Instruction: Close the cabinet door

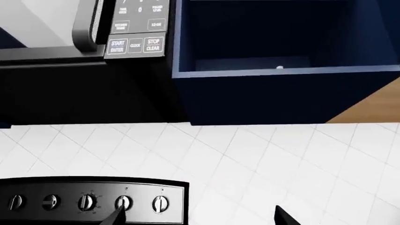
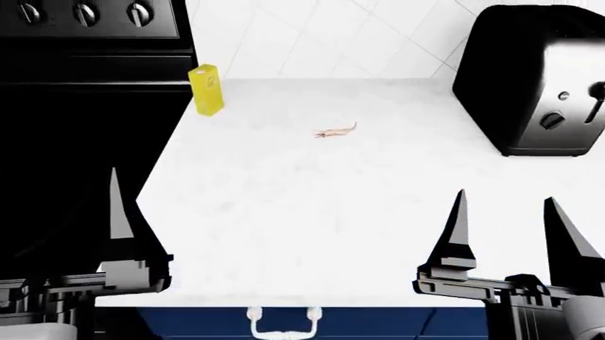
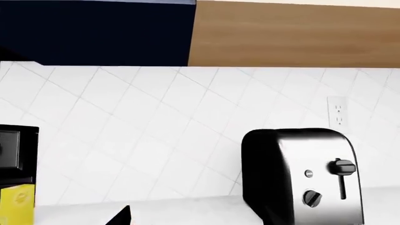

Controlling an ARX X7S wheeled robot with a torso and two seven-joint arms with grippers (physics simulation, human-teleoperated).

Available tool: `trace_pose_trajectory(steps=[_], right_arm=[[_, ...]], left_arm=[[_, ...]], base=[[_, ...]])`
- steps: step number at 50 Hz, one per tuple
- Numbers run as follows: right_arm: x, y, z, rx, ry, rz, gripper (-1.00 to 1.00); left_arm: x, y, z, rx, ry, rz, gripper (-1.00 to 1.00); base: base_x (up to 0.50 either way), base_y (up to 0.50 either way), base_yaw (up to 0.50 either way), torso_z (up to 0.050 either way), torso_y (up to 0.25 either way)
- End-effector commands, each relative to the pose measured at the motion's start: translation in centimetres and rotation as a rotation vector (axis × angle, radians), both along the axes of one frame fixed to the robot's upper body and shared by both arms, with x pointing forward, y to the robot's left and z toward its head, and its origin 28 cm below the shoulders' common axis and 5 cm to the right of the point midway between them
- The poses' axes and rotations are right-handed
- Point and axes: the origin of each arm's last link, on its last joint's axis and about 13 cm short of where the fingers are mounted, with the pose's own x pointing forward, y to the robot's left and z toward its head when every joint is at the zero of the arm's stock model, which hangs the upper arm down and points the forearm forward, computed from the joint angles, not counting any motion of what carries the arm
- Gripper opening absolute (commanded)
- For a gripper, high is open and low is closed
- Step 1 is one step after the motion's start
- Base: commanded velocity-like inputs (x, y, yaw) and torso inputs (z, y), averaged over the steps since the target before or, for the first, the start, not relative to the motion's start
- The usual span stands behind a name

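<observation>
Both arms wait low over a white counter; the blue cabinet is open up high.

Left wrist view: the open cabinet (image 1: 281, 51) fills the upper right, beside the microwave (image 1: 93, 33); stove knobs (image 1: 87, 202) sit at the bottom left.
Head view: the left gripper (image 2: 118, 227) shows one finger, so I cannot tell its state. The right gripper (image 2: 511, 234) has its fingers apart. A yellow box (image 2: 206, 89) stands upper left, a toaster (image 2: 534, 78) upper right.
Right wrist view: the toaster is lower right, under a wooden door (image 3: 297, 33).
</observation>
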Motion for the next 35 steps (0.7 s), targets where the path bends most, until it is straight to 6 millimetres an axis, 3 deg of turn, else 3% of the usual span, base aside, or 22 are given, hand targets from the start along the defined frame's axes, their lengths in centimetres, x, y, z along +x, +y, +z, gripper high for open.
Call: trace_pose_trajectory(steps=[1,13,21,35], right_arm=[[-0.1,0.0,0.0,-0.001,-0.003,0.001,1.0],[-0.1,0.0,0.3,-0.01,-0.01,-0.004,1.0],[-0.2,-0.2,0.9,-0.01,-0.051,-0.035,1.0],[-1.9,-2.2,8.1,-0.063,-0.399,-0.185,1.0]], left_arm=[[0.0,0.0,0.0,0.001,-0.001,0.001,1.0],[-0.1,0.1,0.3,-0.007,-0.002,0.005,1.0],[-0.1,0.3,0.8,-0.008,-0.026,0.029,1.0],[-0.5,0.8,2.4,-0.012,-0.08,0.065,1.0]], base=[[0.5,0.0,0.0,0.0,0.0],[0.48,0.0,0.0,0.0,0.001],[0.0,0.0,0.0,0.0,0.0],[0.0,0.0,0.0,0.0,0.0]])
